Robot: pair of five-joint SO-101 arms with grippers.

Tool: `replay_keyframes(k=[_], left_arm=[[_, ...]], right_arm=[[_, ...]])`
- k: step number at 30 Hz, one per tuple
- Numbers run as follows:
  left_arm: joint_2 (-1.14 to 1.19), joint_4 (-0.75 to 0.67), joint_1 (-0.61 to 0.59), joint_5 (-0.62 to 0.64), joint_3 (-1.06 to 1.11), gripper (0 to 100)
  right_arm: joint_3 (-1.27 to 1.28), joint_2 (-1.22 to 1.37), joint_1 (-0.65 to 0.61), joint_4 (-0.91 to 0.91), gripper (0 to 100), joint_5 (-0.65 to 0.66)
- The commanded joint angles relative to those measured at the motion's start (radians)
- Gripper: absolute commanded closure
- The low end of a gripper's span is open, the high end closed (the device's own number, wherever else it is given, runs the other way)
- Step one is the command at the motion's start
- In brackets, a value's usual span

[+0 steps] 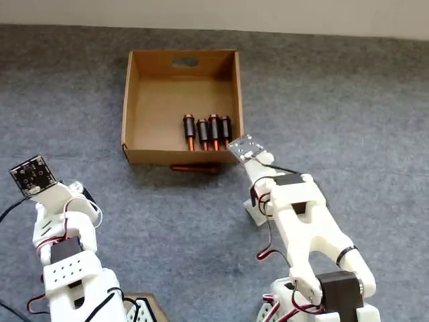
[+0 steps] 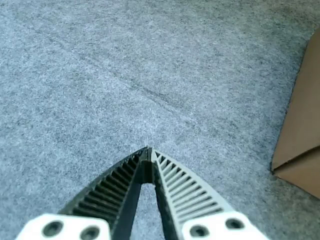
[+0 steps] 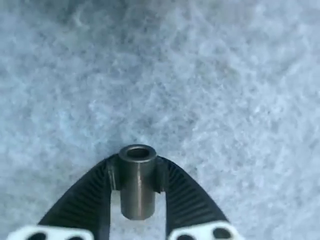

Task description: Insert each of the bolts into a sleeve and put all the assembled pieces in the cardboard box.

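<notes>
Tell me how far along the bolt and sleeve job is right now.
Done: four assembled pieces lie in the cardboard box. In hand: the right gripper is shut on an empty sleeve; the left gripper is shut on nothing. Left: one loose bolt lies on the carpet against the box's front wall. It looks like it must go into that sleeve, then the piece into the box.

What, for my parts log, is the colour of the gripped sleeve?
The sleeve is dark grey, clearest in the right wrist view.
</notes>
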Motion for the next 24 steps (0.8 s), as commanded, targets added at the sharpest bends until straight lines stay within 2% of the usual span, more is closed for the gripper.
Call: replay_keyframes(k=[1,4,10,15,20,22,24], left_arm=[[-0.018,-0.023,0.016,0.009,-0.036,99],[-0.018,-0.023,0.016,0.009,-0.036,99],[-0.018,-0.023,0.016,0.009,-0.036,99],[-0.018,-0.023,0.016,0.009,-0.036,99],[-0.018,-0.023,0.016,0.009,-0.036,99],[-0.018,-0.023,0.016,0.009,-0.036,99],[-0.018,-0.023,0.016,0.009,-0.036,99]], right_arm=[[-0.042,-0.002,-0.007,0.059,88.2,-0.037],[-0.048,-0.004,-0.008,0.104,82.6,-0.037],[-0.048,-0.002,-0.008,0.113,82.6,-0.026],[-0.036,-0.001,-0.008,0.111,82.6,0.141],[-0.044,-0.001,-0.021,0.107,82.7,0.146],[-0.038,-0.001,-0.044,0.107,86.0,0.146],[-0.033,0.001,-0.073,0.114,93.7,0.146]])
